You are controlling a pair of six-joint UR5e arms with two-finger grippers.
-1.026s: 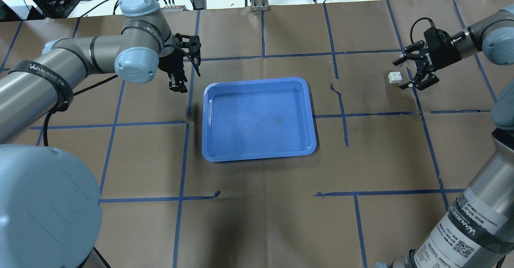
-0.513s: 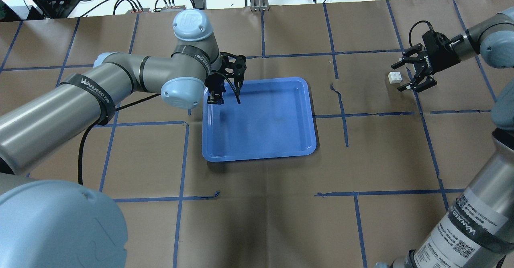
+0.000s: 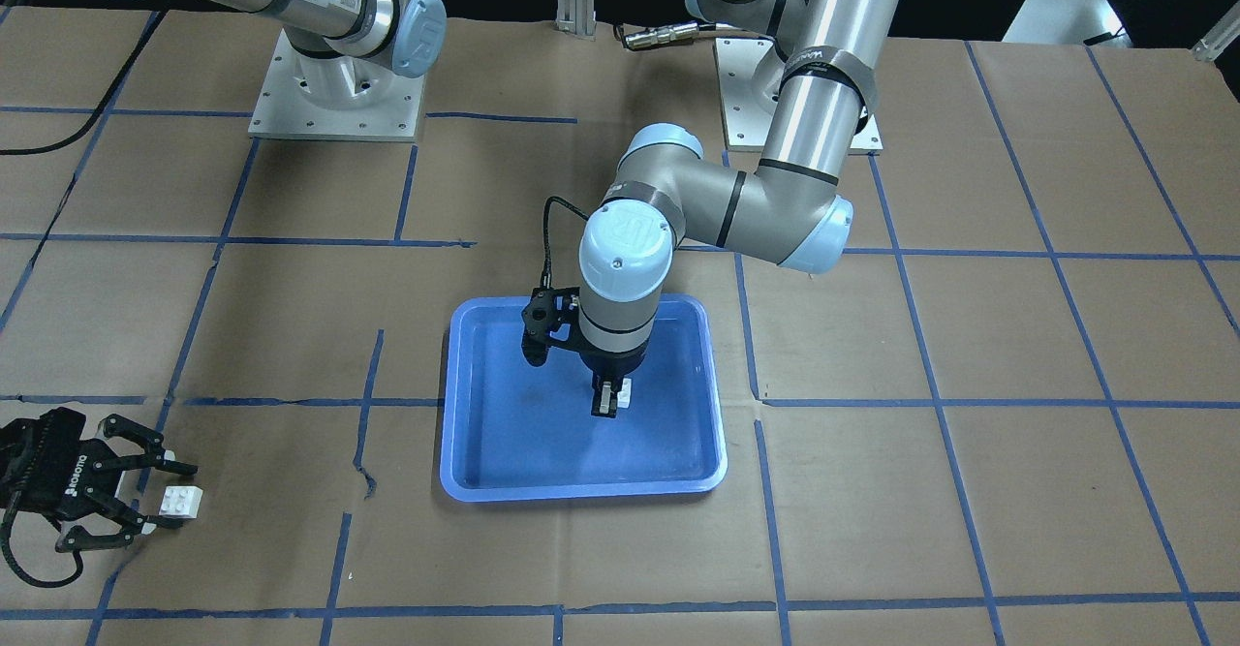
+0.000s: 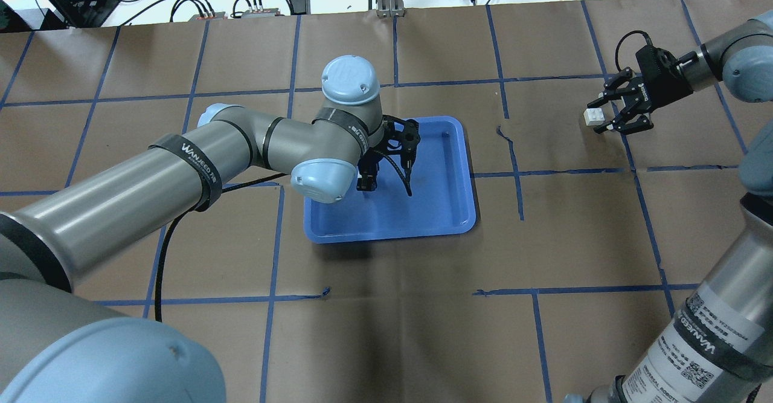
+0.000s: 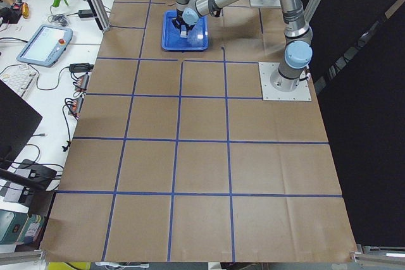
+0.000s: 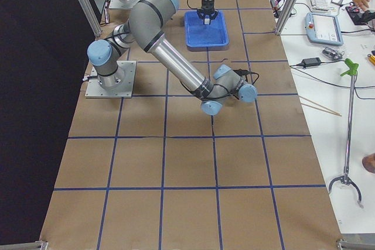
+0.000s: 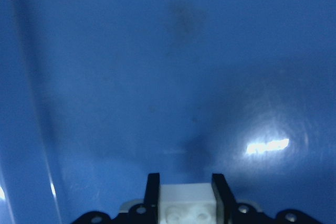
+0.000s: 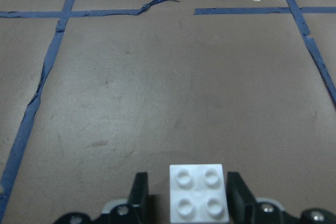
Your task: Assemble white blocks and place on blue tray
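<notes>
In the front-facing view the left claw [image 3: 605, 404] hangs over the blue tray [image 3: 581, 487], which lies mid-table, and is clamped on the carried block [image 3: 626, 392]. Well off toward the table edge far from the robot, on its right side, the right claw [image 3: 145, 499] spreads wide around the loose block [image 3: 181, 501] on the paper. The overhead view shows the two blocks well apart, so joining is not yet done. The left wrist view shows the carried block pinched between both fingers [image 7: 152, 192] above the tray floor; whether it touches I cannot tell, and nothing but a smudge and glare shows inside. The right wrist view shows the loose block studs-up between parted fingers [image 8: 139, 195]. The step looks like fetching the second block: next the right claw must close squarely, lift, and carry it to the tray.
</notes>
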